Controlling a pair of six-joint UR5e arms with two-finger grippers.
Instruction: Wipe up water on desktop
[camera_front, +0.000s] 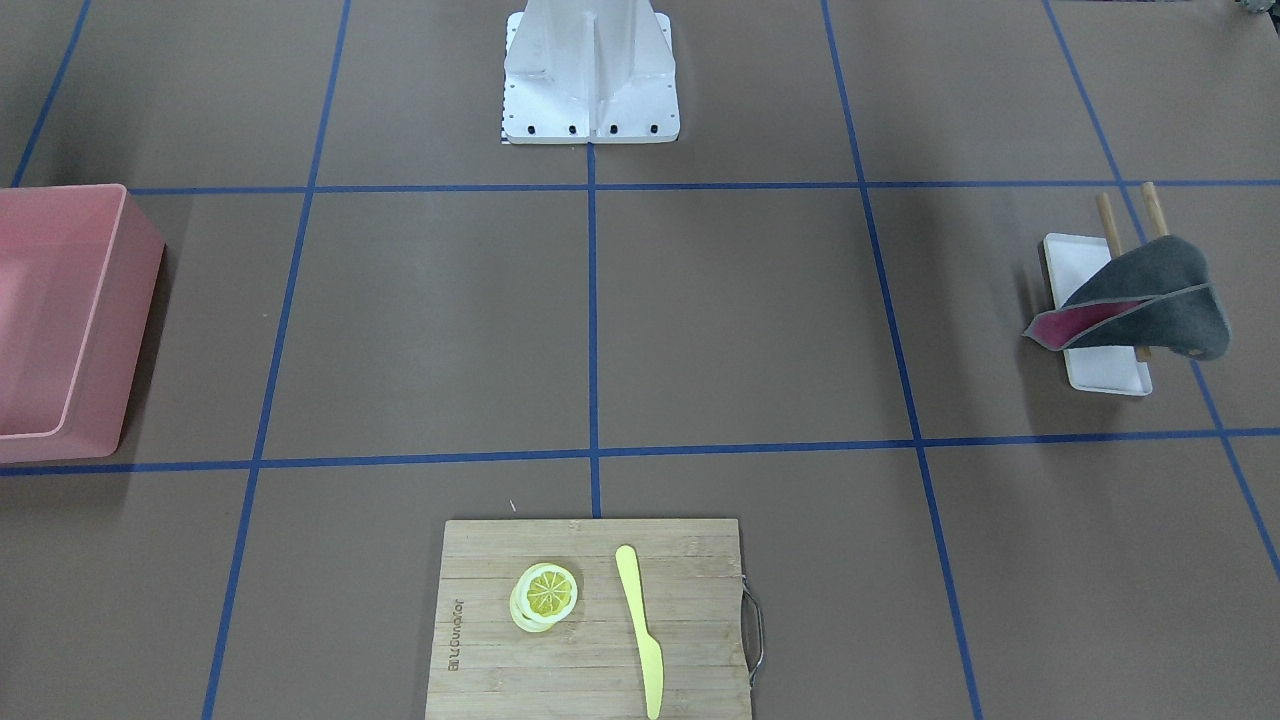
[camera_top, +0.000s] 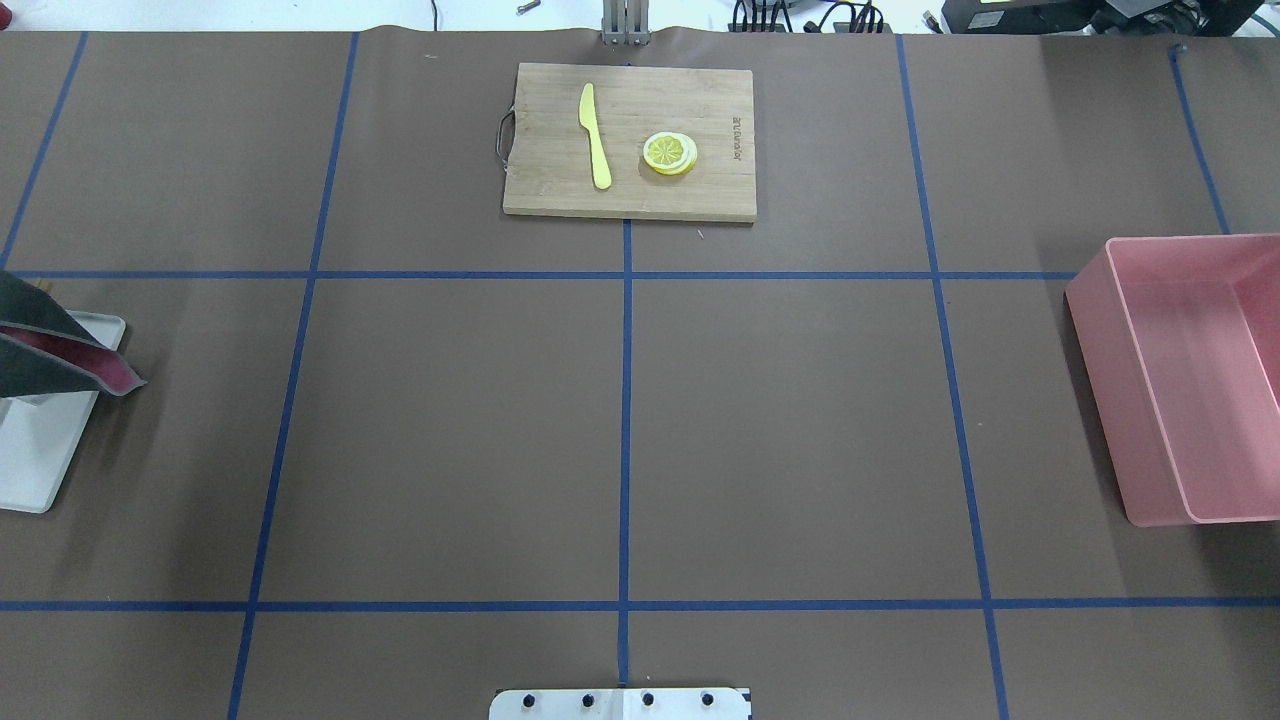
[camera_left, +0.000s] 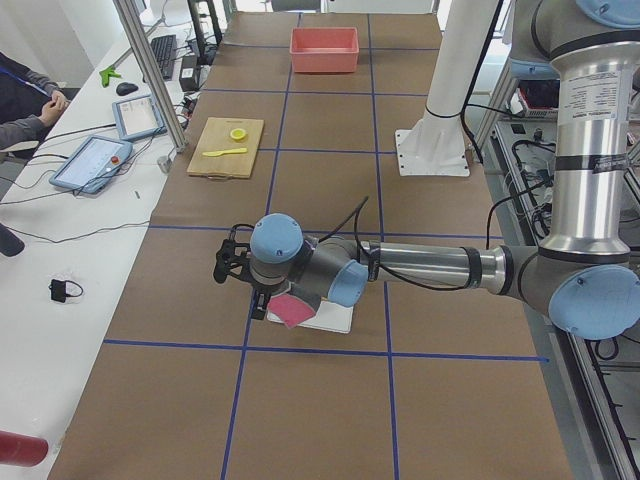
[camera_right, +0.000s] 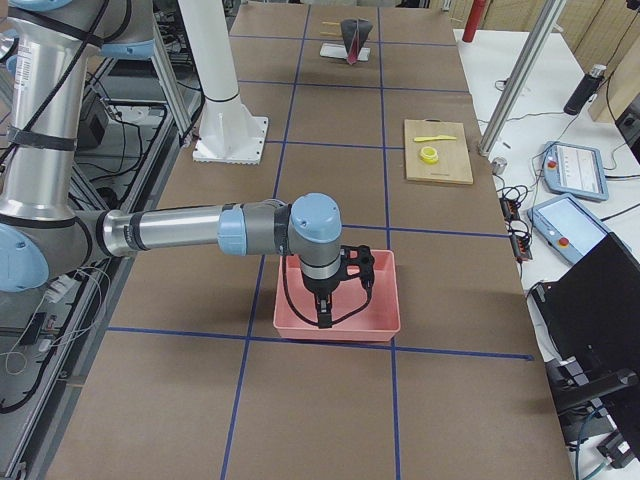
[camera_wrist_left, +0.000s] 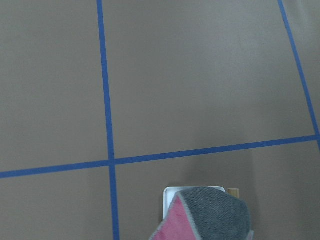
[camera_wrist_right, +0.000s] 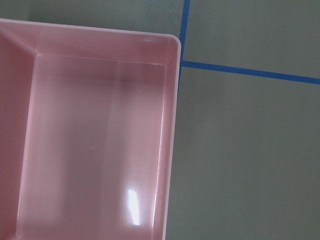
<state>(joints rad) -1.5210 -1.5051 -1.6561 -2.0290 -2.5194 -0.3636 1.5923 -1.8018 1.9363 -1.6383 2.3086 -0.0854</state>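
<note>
Grey-and-pink cloth (camera_wrist_left: 210, 215) hangs folded over the white tray (camera_front: 1075, 262), not yet on the desktop (camera_front: 750, 320), whose long axis runs from that tray to the pink bin (camera_front: 140, 340). No water shows, and wiping looks unstarted. Left gripper (camera_left: 224, 267) hovers by the tray and right gripper (camera_right: 345, 290) far from it; I cannot tell their opening or hold.

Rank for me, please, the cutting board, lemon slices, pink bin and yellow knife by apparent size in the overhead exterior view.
1. pink bin, even though the edge crops it
2. cutting board
3. yellow knife
4. lemon slices
</note>
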